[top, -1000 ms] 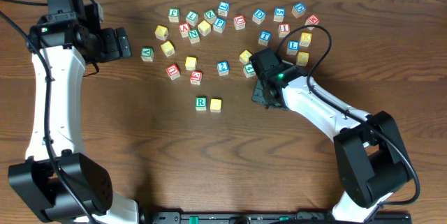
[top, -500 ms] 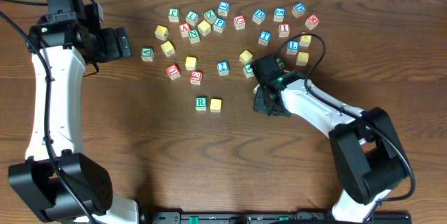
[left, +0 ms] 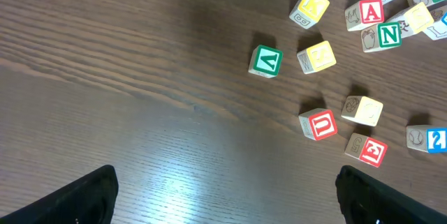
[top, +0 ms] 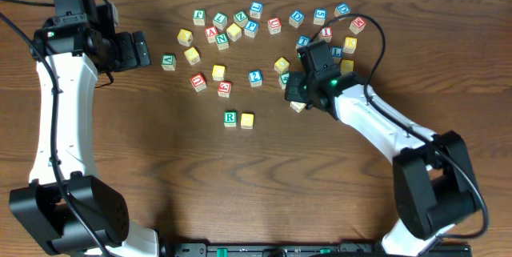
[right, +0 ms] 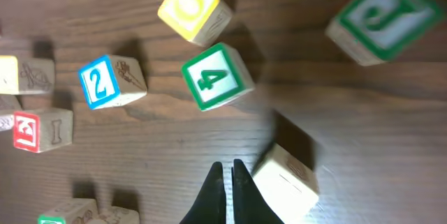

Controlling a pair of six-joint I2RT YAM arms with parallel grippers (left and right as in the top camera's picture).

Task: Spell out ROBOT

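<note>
The R cube (top: 230, 118) and a yellow-faced cube (top: 247, 120) are set side by side. The right end effector (right: 225, 173) is pinched closed, empty, beside a pale cube (right: 285, 181); the left end effector (top: 144, 49) is spread wide. Such cubes are judged light and rigid, best gripped across flat faces.

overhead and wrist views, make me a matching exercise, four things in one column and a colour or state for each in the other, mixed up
Column one:
1. R cube
2. 2 cube
3. left gripper
4. right gripper

Column two:
a. shut, nothing held
b. blue border
c. wide open
d. green border, beside a yellow cube

Pairs: 1-d, 2-b, 3-c, 4-a
</note>
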